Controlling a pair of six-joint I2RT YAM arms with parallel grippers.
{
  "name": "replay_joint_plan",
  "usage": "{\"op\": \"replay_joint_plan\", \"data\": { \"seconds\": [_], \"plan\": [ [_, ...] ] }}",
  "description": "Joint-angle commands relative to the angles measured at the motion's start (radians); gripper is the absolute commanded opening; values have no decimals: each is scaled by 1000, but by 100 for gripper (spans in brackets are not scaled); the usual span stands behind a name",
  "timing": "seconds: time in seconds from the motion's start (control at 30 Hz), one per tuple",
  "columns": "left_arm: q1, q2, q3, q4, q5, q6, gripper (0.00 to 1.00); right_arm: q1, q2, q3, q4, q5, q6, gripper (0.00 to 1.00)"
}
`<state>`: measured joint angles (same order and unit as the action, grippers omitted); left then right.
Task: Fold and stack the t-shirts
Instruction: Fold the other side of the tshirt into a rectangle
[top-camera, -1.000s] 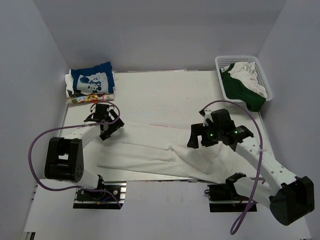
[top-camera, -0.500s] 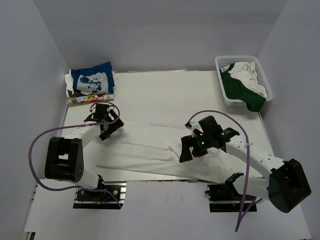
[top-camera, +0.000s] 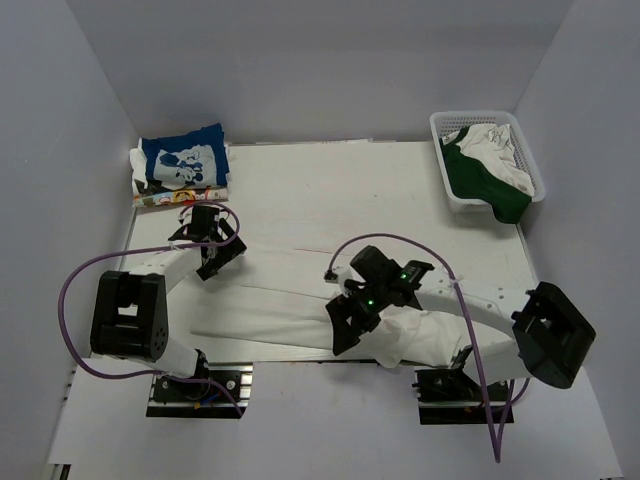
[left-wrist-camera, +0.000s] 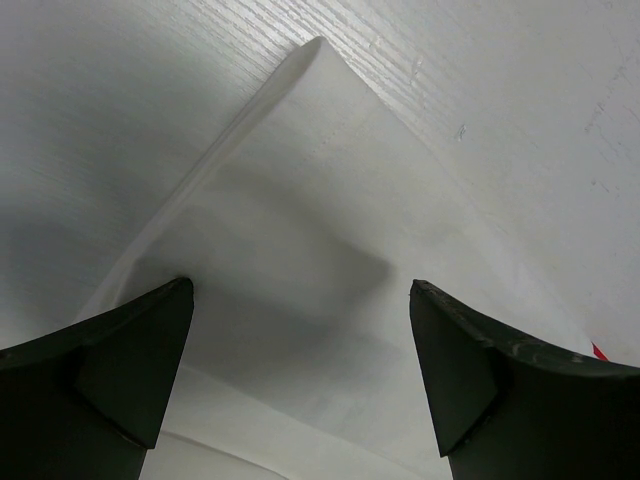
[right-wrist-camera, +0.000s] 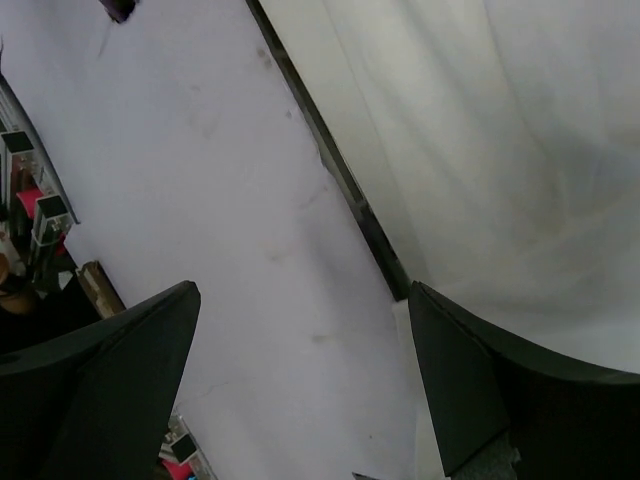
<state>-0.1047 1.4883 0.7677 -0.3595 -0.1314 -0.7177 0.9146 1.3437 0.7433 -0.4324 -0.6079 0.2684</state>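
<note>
A large white t-shirt (top-camera: 280, 300) lies spread along the near part of the table, bunched at its right end; its logo panel is hidden. At the back left a folded blue t-shirt (top-camera: 183, 162) with white cartoon print tops a small stack. My left gripper (top-camera: 228, 258) hovers open over the white shirt's far left corner (left-wrist-camera: 310, 150), nothing between its fingers (left-wrist-camera: 110, 370). My right gripper (top-camera: 338, 328) stands open over the shirt's near edge. In the right wrist view the white cloth (right-wrist-camera: 500, 150) lies up right of the open gripper (right-wrist-camera: 305, 390).
A white basket (top-camera: 530, 165) at the back right holds green and white clothes, some hanging over its front. A colourful folded piece (top-camera: 180, 197) lies under the blue shirt. The table's dark near edge (right-wrist-camera: 340, 180) runs just under my right gripper.
My right arm has swung left and toward the near edge, across the white shirt, whose right end is now bunched. The left arm has barely moved.
</note>
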Motion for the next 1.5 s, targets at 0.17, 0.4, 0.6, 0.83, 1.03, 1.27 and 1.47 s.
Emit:
{"op": "replay_joint_plan", "data": {
  "seconds": [0.17,0.4,0.6,0.83,1.03,1.27,1.47],
  "plan": [
    [13,-5,-15,-88,-42,24,100,7,-113,128,-95,377,32,90],
    [13,42,18,-90,-62,24,100,-66,-147,-30,-112,645,325,90],
    [22,104,93,-124,-183,35,100,-74,-181,-134,-103,282,233,90],
    [22,198,186,-157,-192,35,100,-91,-228,-197,-172,86,164,90],
    [22,245,209,-157,-201,35,100,-94,-342,-108,-285,437,255,90],
    [22,256,219,-168,-180,35,100,-178,-365,-21,-373,955,460,90],
    [22,247,219,-168,-180,35,100,-289,-264,-39,-289,990,457,90]
  ]
}}
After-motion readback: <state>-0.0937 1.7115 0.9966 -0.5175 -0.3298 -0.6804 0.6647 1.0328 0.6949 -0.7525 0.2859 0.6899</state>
